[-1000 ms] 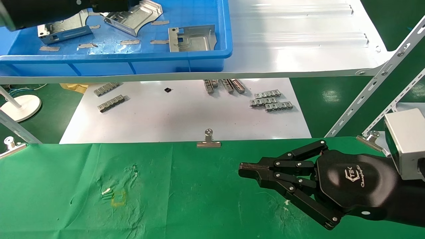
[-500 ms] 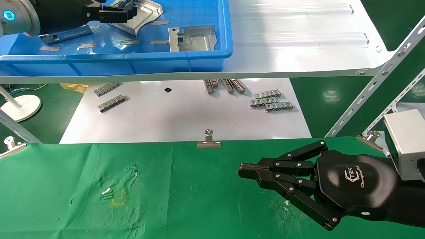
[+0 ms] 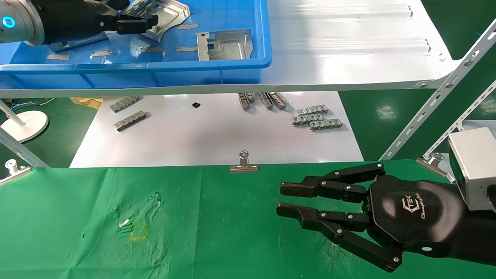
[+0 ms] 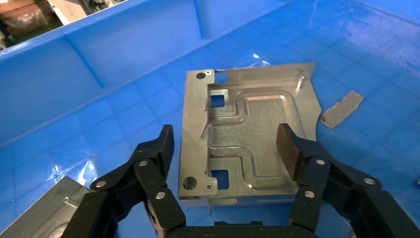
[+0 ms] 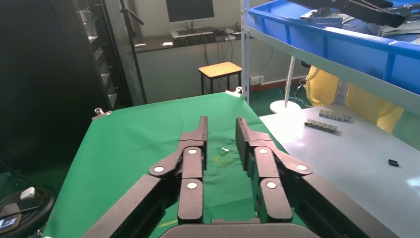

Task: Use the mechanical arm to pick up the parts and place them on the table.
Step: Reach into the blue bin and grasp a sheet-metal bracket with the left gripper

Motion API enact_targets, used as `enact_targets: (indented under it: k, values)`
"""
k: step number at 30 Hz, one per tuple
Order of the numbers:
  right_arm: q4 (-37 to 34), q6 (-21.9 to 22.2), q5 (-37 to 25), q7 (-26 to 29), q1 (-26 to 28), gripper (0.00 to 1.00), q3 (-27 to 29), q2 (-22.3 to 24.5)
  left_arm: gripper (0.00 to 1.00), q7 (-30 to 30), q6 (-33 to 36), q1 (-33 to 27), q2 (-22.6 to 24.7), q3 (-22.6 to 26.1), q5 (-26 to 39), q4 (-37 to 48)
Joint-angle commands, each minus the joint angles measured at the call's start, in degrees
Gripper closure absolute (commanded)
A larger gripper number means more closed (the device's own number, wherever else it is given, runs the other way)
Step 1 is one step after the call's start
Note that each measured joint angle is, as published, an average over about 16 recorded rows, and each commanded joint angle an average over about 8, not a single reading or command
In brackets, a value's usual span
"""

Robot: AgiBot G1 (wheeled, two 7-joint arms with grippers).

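Note:
My left gripper (image 3: 136,22) is open inside the blue bin (image 3: 155,66) on the upper shelf. In the left wrist view its fingers (image 4: 161,148) stand on either side of a flat silver bracket (image 4: 247,134) on the bin floor, without touching it. The head view shows three brackets in the bin: one at the right (image 3: 224,44), one by the fingertips (image 3: 170,13), and one under the arm (image 3: 73,40). My right gripper (image 3: 287,200) hovers well above the green table (image 3: 213,232), open and empty; it also shows in the right wrist view (image 5: 221,122).
The glossy white shelf (image 3: 348,58) carries the bin. Below it a white sheet (image 3: 213,143) holds small ribbed strips (image 3: 316,118). A binder clip (image 3: 243,164) pins the cloth's far edge. Slanted shelf struts (image 3: 426,112) stand to the right.
The right gripper's fingers have spread from shut to open. The left gripper has come into view and dropped lower over the brackets in the bin.

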Motion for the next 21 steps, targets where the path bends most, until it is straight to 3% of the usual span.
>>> enact_targets:
  k: [1,21]
  values:
    - [0.00,0.00,0.00,0.00,0.00,0.00,0.00,0.00,1.00,0.49,0.14,-0.09,0.02,0.21,0.30,-0.06]
    - [0.00,0.00,0.00,0.00,0.00,0.00,0.00,0.00,1.00,1.68,-2.39,0.11,0.30,-0.86,-1.22,0.41]
